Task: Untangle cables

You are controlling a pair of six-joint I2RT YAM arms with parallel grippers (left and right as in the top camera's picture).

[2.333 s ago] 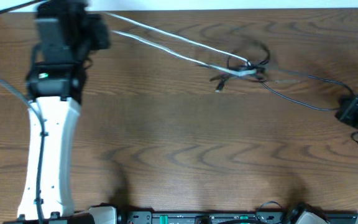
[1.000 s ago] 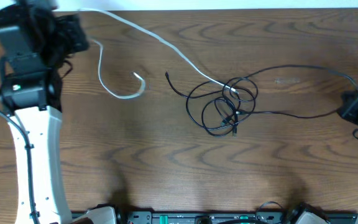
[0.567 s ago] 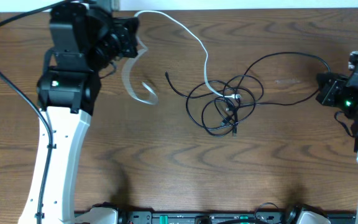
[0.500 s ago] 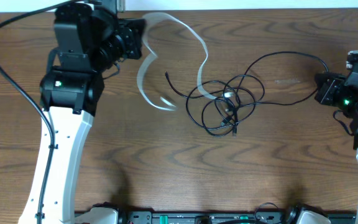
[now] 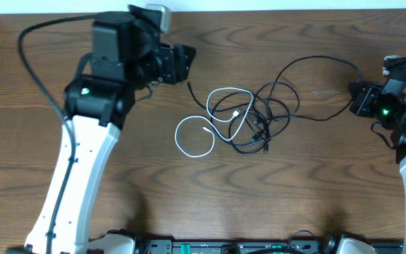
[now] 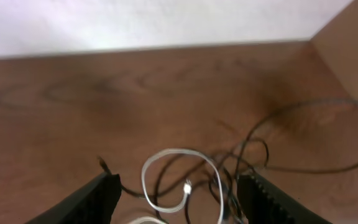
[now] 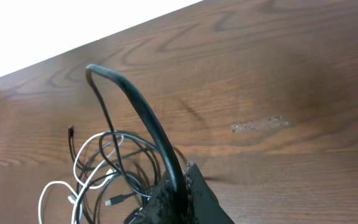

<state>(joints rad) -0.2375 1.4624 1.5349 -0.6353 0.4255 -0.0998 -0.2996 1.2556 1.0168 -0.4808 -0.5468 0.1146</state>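
Cables (image 5: 258,124): black ones tangled mid-table (image 5: 294,201), several loose loops overlapping. The white cable (image 5: 177,137) lies just left of the knot, one ring apart from it, another loop running into the black strands. Left gripper (image 6: 179,185) hovers above the tangle's left side, fingers (image 6: 101,196) spread wide, nothing between them. Right gripper (image 7: 176,186) sits at the table's right edge, pinched tight on one black cable (image 7: 145,112), which arcs up and back toward the knot.

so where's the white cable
Overhead, the white cable lies mid-table, its loop just left of the black cables and overlapping them, near the left claw.
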